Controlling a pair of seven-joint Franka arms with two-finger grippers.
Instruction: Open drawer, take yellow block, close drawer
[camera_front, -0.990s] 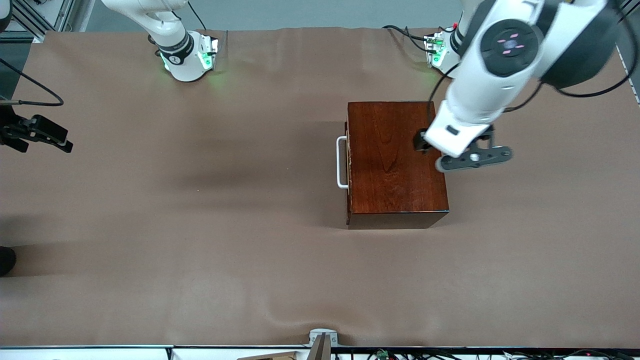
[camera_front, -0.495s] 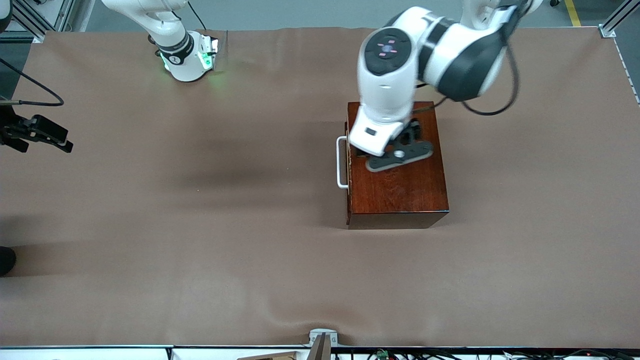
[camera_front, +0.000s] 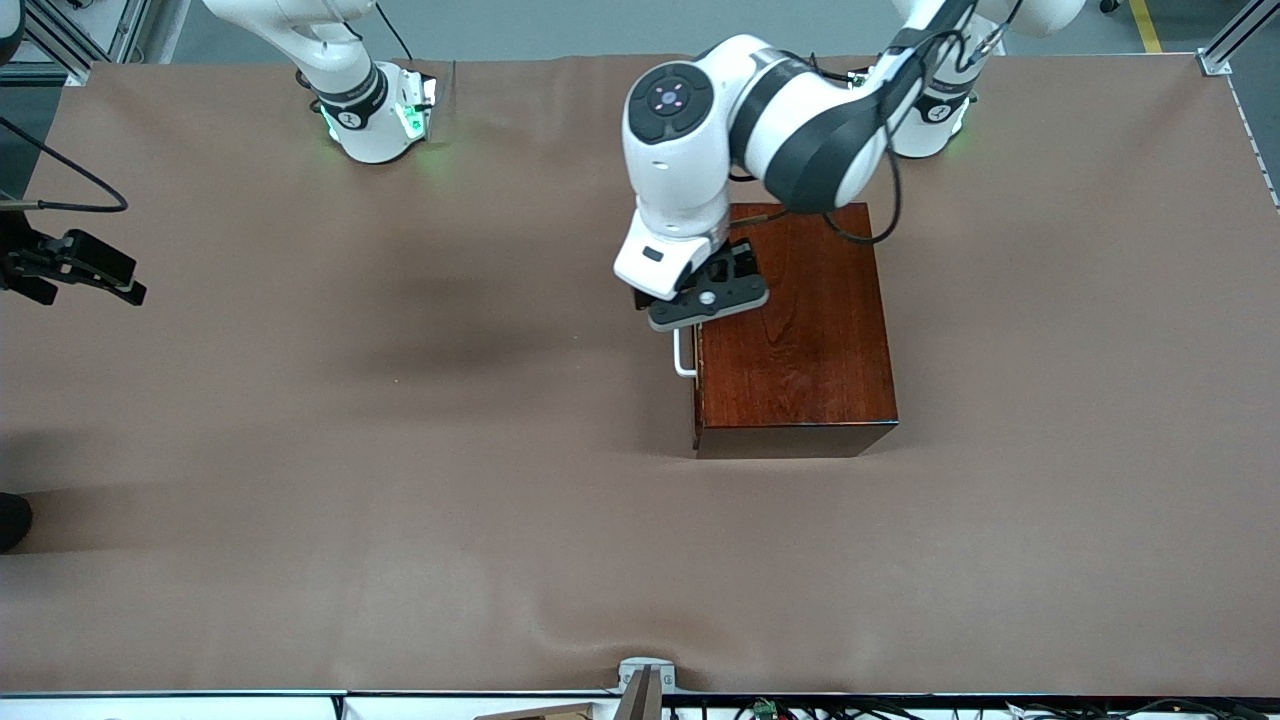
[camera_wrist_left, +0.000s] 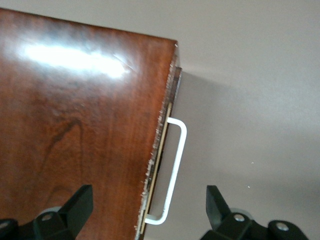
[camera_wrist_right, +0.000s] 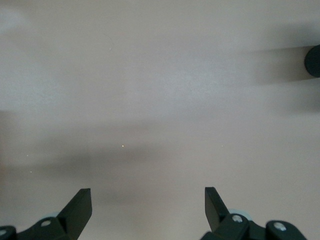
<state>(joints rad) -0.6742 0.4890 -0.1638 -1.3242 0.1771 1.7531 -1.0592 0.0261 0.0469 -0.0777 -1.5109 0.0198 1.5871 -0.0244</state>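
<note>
One wooden box (camera_front: 795, 330) on the brown table cover (camera_front: 400, 450), glossy reddish-brown, with one drawer (camera_wrist_left: 159, 165) fitted in the end that faces the right arm's end of the table. Drawer sits shut or nearly so: only a thin pale edge shows along the box front in the left wrist view. One white U-shaped handle (camera_wrist_left: 174, 172) sticks out from it.

Left gripper (camera_front: 706, 296) hangs over the box's front top edge, above the handle. Fingers are spread wide, pinching nothing. In the left wrist view one fingertip (camera_wrist_left: 80, 202) shows over the box top and the other fingertip (camera_wrist_left: 216, 200) over the bare cover past the handle, so the handle and drawer front lie in the gap between them. No contact visible; fingers look clear above both.

Right gripper (camera_wrist_right: 148, 210): fingers spread apart too, nothing between them, only plain cover under it. Right arm waits off toward its own end of the table; its gripper shows at the far left edge of the front view.

Count: two arms, one box, one drawer, one handle. Yellow block not visible in any view.

No legible writing or brand on the box or grippers.
</note>
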